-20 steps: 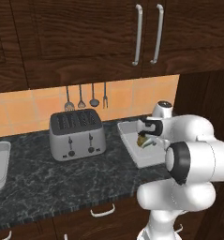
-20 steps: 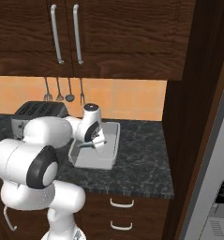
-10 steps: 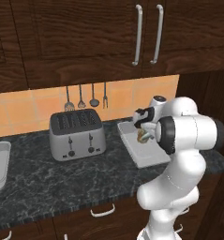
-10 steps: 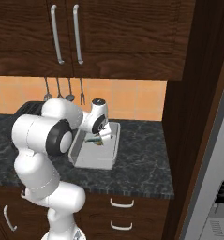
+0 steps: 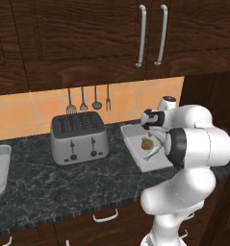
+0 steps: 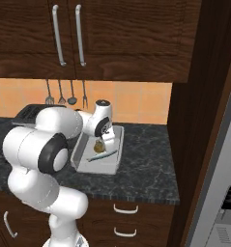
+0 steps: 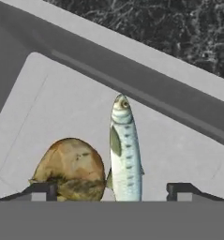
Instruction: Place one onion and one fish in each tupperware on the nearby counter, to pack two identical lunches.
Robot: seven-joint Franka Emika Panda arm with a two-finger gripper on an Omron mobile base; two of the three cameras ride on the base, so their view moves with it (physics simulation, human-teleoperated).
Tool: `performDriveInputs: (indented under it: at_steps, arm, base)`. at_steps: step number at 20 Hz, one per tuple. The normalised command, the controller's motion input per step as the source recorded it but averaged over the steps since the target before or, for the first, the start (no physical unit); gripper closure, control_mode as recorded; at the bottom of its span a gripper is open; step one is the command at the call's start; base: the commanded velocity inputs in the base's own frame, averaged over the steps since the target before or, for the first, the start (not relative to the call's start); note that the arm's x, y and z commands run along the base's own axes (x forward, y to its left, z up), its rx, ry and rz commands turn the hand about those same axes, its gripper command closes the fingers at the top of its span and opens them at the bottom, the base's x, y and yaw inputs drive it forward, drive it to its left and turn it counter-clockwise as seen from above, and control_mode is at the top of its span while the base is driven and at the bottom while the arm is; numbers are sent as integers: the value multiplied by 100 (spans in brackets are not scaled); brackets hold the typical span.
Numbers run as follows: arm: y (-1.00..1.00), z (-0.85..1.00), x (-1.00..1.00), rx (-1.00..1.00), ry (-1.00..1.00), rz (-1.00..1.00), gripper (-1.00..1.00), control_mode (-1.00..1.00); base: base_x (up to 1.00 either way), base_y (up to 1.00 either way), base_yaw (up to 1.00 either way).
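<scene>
Pale grey tupperware (image 7: 62,98) fills the middle of my hand view on the counter (image 7: 169,28), onion (image 7: 69,168) lower left touching the fish (image 7: 125,154), and my gripper (image 7: 111,190) hangs spread wide right above them, which to me reads like one lunch packed.

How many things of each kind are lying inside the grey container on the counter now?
Onion: 1
Fish: 1
Total inside the tupperware: 2
</scene>
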Motion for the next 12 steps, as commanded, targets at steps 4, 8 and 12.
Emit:
performDriveInputs:
  at_steps: [4, 8, 12]
  arm:
    - [-1, 75, -100, 0, -21, -2, -100, -100]
    - [12, 90, -85, -17, -17, 26, -100, -100]
    - [48, 48, -55, -29, -2, 58, -100, -100]
  base:
    - [0, 0, 0]
    - [0, 0, 0]
    - [0, 0, 0]
